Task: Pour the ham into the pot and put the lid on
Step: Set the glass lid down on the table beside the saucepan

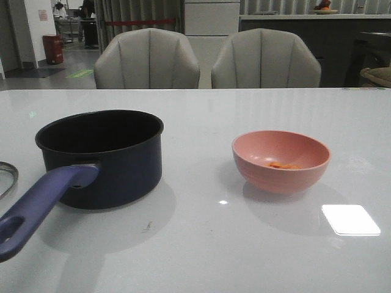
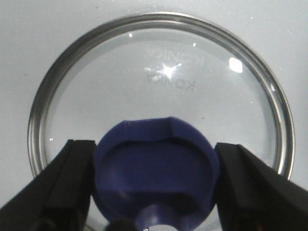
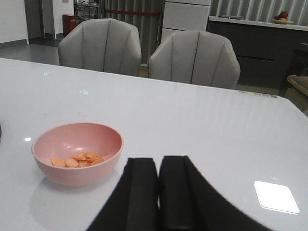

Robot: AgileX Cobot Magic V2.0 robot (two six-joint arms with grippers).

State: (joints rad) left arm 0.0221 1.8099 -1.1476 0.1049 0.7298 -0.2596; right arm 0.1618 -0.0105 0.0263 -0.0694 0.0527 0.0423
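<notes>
The dark navy pot (image 1: 101, 155) stands at the left of the table, its long purplish-blue handle (image 1: 43, 207) pointing to the near left. The ham (image 1: 284, 165) is a small orange heap in the salmon-pink bowl (image 1: 281, 160) at the right; it also shows in the right wrist view (image 3: 79, 160). The glass lid (image 2: 159, 72) lies flat on the table, and only its rim (image 1: 6, 177) shows at the front view's left edge. My left gripper (image 2: 155, 144) is shut on the lid's blue knob (image 2: 156, 173), one finger against each side. My right gripper (image 3: 159, 161) is shut and empty, to the right of the bowl (image 3: 77, 153).
Two grey chairs (image 1: 208, 61) stand behind the table's far edge. A bright patch of reflected light (image 1: 350, 220) lies on the white tabletop near the right front. Neither arm shows in the front view.
</notes>
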